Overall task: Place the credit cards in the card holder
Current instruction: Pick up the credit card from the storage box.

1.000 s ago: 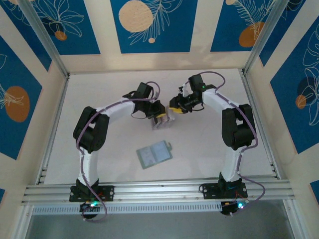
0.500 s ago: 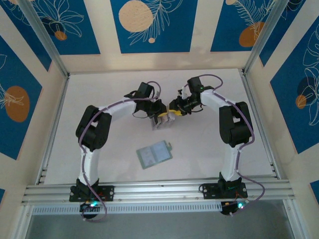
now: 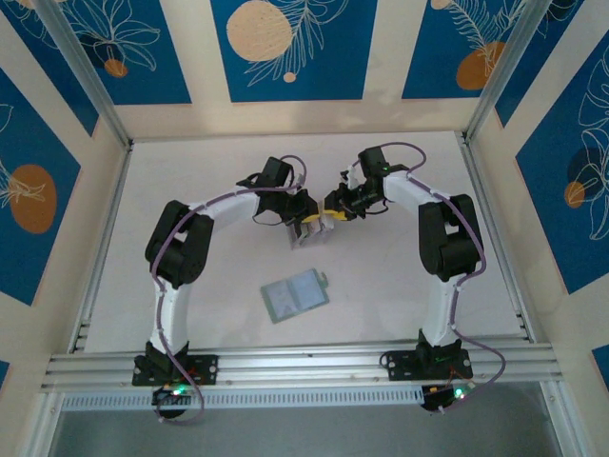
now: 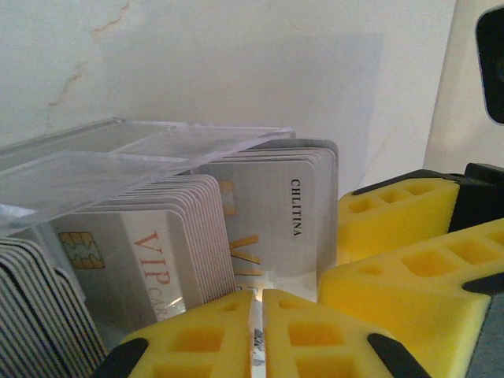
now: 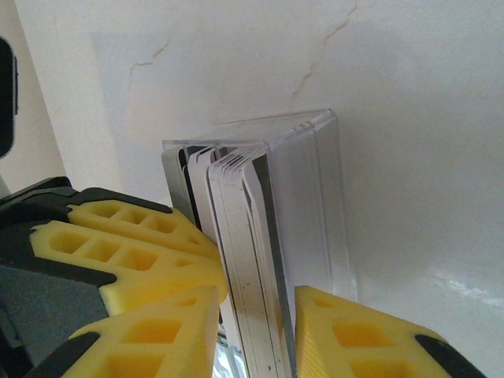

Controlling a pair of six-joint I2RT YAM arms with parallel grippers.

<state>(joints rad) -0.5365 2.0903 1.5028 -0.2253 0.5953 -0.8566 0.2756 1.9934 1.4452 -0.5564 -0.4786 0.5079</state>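
Note:
The credit cards [image 4: 276, 213] are pale grey, printed "VIP", and stand on edge in a clear plastic box [image 4: 118, 150] near mid-table [image 3: 310, 233]. My left gripper [image 4: 257, 295] is shut on a thin pale edge at the near side of the box; whether that edge is box wall or card I cannot tell. My right gripper [image 5: 256, 295] straddles a small bundle of cards [image 5: 252, 260] from the other side, its jaws close on both sides with slim gaps. The card holder [image 3: 295, 295], a sage-green wallet, lies flat nearer the arm bases, apart from both grippers [image 3: 304, 227] [image 3: 331, 211].
The two grippers nearly touch over the box: the right one's yellow fingers [image 4: 402, 236] crowd the left wrist view, the left one's fingers [image 5: 134, 244] the right wrist view. White tabletop [image 3: 200, 171] surrounds the box. Aluminium rails [image 3: 304, 364] line the near edge.
My right gripper has stayed at the box and its jaws have narrowed around the bundle of cards. The left gripper and the wallet have stayed put.

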